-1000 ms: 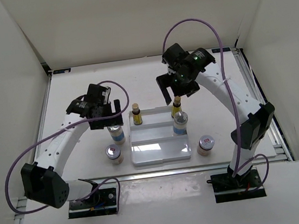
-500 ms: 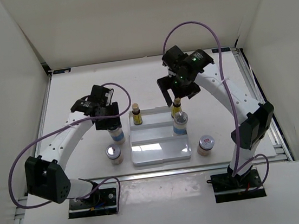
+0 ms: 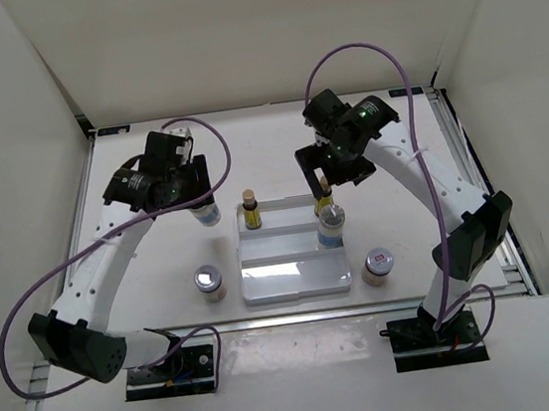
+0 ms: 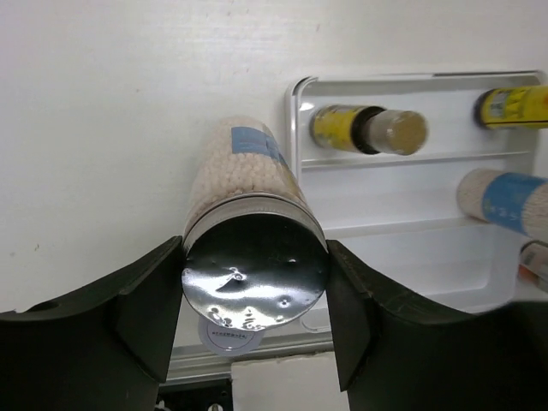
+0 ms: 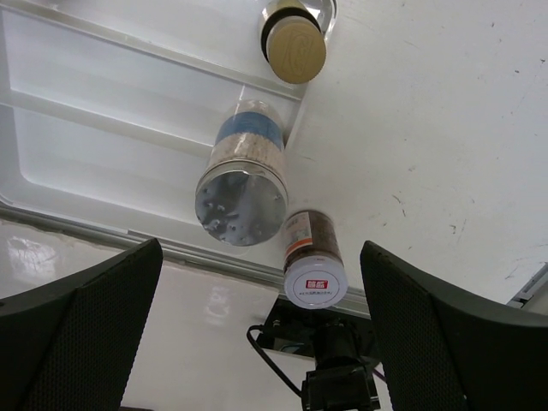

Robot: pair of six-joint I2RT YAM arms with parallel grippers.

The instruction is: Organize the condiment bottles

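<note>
My left gripper is shut on the silver cap of a blue-labelled condiment bottle, which hangs tilted left of the white stepped tray. In the left wrist view both fingers press the cap of that bottle. My right gripper stands open above the tray's right side, holding nothing. Below it are a slim amber bottle and a second blue-labelled bottle. Another amber bottle stands on the tray's back step. Two short jars stand on the table beside the tray.
In the right wrist view the silver-capped bottle and the white-lidded jar sit between my wide fingers, far below them. White walls close in the table on three sides. The arm bases and cables lie at the near edge.
The left gripper closed on the blue-labelled bottle left of the tray and carried it up and toward the back. The right gripper shifted slightly and stayed open.
</note>
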